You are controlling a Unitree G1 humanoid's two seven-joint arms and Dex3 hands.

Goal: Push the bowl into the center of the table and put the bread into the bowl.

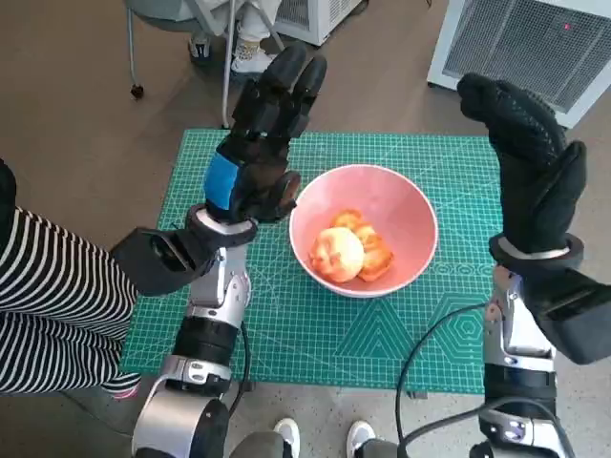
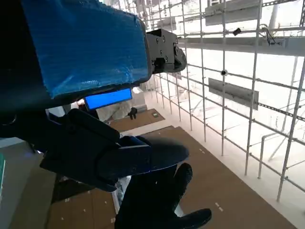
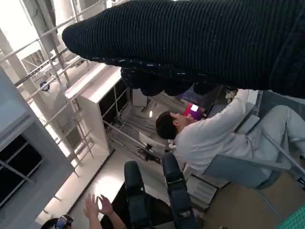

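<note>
- Left robot hand point(image 1: 258, 157), black with blue tape on its back, is raised over the far left part of the tabletop point(image 1: 220, 315), fingers stretched out and apart, holding nothing; in the left wrist view point(image 2: 95, 95) its taped back fills the upper left of the frame and the camera looks up at windows and floor.
- Right robot hand point(image 1: 525, 157), in the black knitted glove, is lifted beyond the tabletop's right edge, fingers curled and close together, holding nothing; the right wrist view point(image 3: 205, 45) shows the glove as a dark band.
- Green cutting mat point(image 1: 449, 324) covers the tabletop.
- Pink bowl point(image 1: 401, 205) stands upright near the middle of the mat, between the two forearms and touched by neither hand.
- Bread point(image 1: 351, 250) lies inside the bowl: a pale round roll against golden-brown pieces, toward the near side of the bowl.
- A person's striped trouser legs show at the left edge of the head view.
- A person in a light shirt point(image 3: 209, 138) sits in the right wrist view.
- White shoes point(image 1: 320, 437) show at the near edge of the tabletop.
</note>
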